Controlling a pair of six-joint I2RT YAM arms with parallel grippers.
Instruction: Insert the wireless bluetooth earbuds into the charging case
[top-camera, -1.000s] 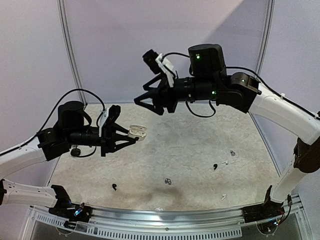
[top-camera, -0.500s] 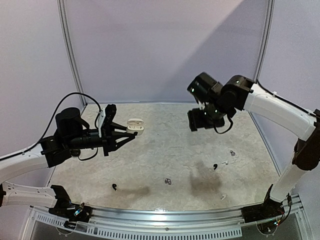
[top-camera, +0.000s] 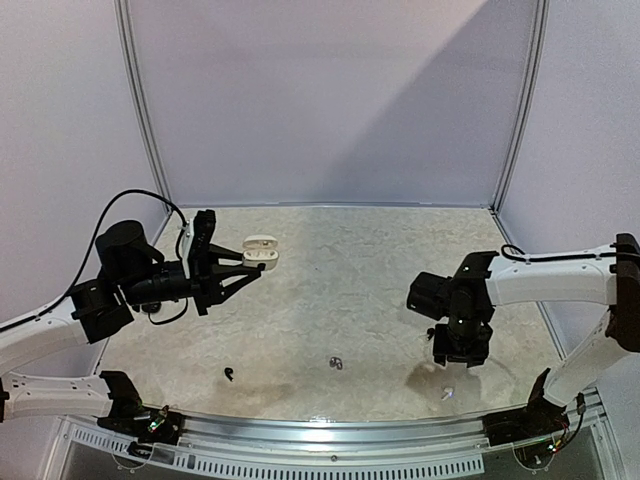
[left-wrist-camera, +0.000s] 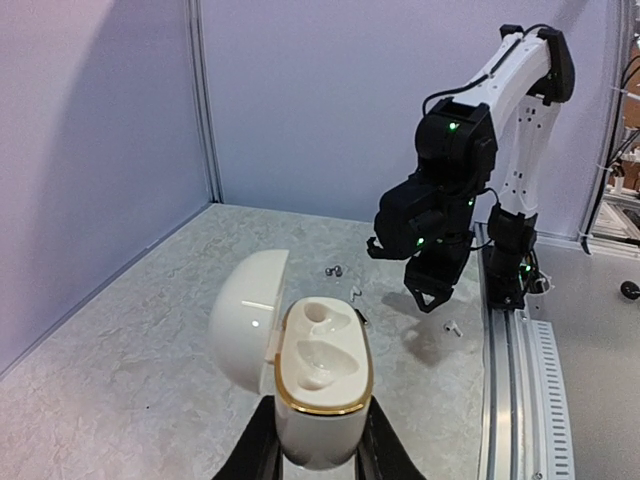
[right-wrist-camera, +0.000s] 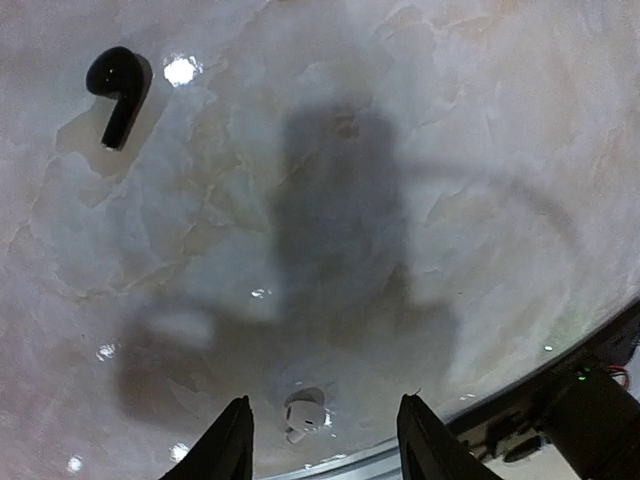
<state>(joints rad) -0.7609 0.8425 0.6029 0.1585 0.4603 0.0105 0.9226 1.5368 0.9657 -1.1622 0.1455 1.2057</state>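
My right gripper is hovering with its fingers spread and gripping nothing. The white earbud is lying on the table between them, nearer one finger than the other. If I close from here, I judge the nearer finger will be touching first and flicking the tiny glossy bud away, perhaps toward the table's edge rail just beyond the tips. A black earbud is lying well away from the fingers. My left gripper is clenching the base of the charging case, its lid open and both wells showing empty. Pinching the bud at a bad angle would be making seating it awkward.
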